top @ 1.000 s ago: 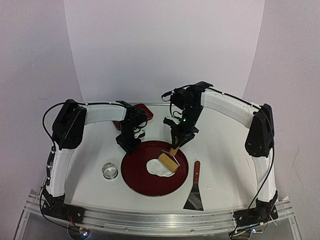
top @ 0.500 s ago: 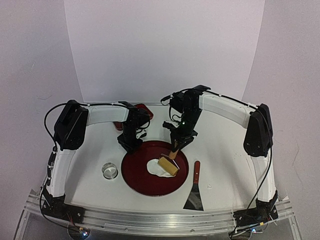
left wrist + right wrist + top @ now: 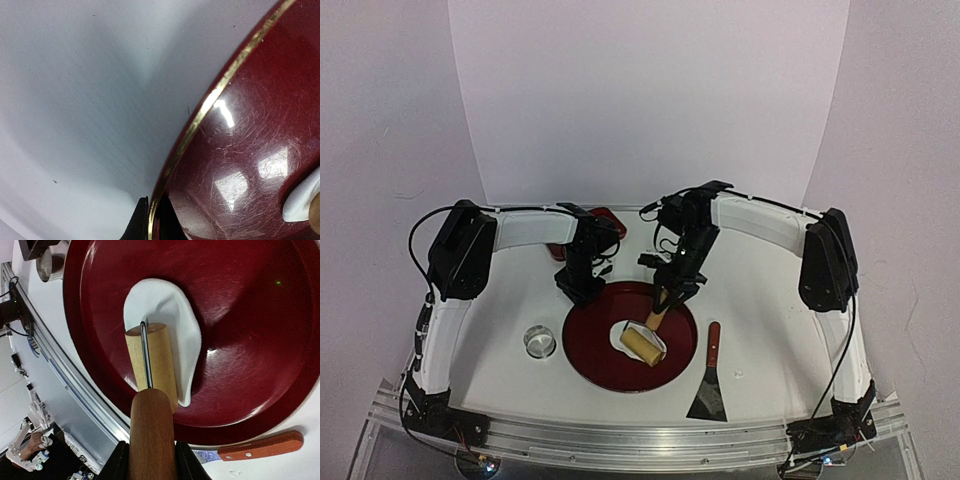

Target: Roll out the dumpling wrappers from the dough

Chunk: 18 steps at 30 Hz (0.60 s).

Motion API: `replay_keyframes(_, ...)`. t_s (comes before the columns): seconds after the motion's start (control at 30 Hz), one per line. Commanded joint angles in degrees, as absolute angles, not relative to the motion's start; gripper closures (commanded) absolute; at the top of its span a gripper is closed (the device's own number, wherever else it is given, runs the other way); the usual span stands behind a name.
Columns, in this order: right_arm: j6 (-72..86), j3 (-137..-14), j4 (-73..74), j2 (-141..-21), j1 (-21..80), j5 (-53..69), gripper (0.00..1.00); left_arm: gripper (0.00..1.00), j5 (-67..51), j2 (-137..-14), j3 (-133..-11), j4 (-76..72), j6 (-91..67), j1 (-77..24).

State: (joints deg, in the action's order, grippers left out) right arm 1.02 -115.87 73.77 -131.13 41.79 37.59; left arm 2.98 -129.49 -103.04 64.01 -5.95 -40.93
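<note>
Right gripper: fingers clamped on the roller handle, with the roller drum pressing the dough.
Dough: a flattened white sheet inside the red tray, partly under the drum.
Left gripper: fingertips pinched together on the tray's gold rim.
Risk: the dough may cling to the drum and lift, and a hard push could slide the tray out of that pinch.

Top view: bright, even, diffuse light from above. The tabletop and backdrop carry a faint lilac cast, and shadows under the arms are short and soft. Left wrist view: the red tray is glossy, with several white glare patches and a bright streak along its gold rim; the tabletop falls off in broad grey gradients. Right wrist view: the rolling pin handle, nearest the lens, is slightly soft. The dough is near-white with little surface detail (one small green dot on the tray). Frame edges bow.
</note>
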Motion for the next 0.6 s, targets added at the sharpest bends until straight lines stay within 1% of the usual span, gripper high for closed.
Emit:
replay_keyframes(0.0,-0.4,-109.2,73.2,-146.4,44.6,19.3,1.00,1.00,13.9,-130.5,-101.4,59.1,-8.7,-40.9)
replay_keyframes(0.2,0.1,-109.8,72.9,-148.0,44.6,19.9,1.00,1.00,13.3,-130.3,-101.2,59.3,-9.9,-41.0)
replay_keyframes(0.33,1.3,-110.7,73.0,-146.8,44.7,20.4,1.00,1.00,13.1,-130.2,-100.6,59.2,-10.2,-41.0)
replay_keyframes(0.57,2.3,-112.8,71.5,-136.3,45.4,21.1,1.00,1.00,14.8,-129.8,-100.6,58.4,-10.9,-41.0)
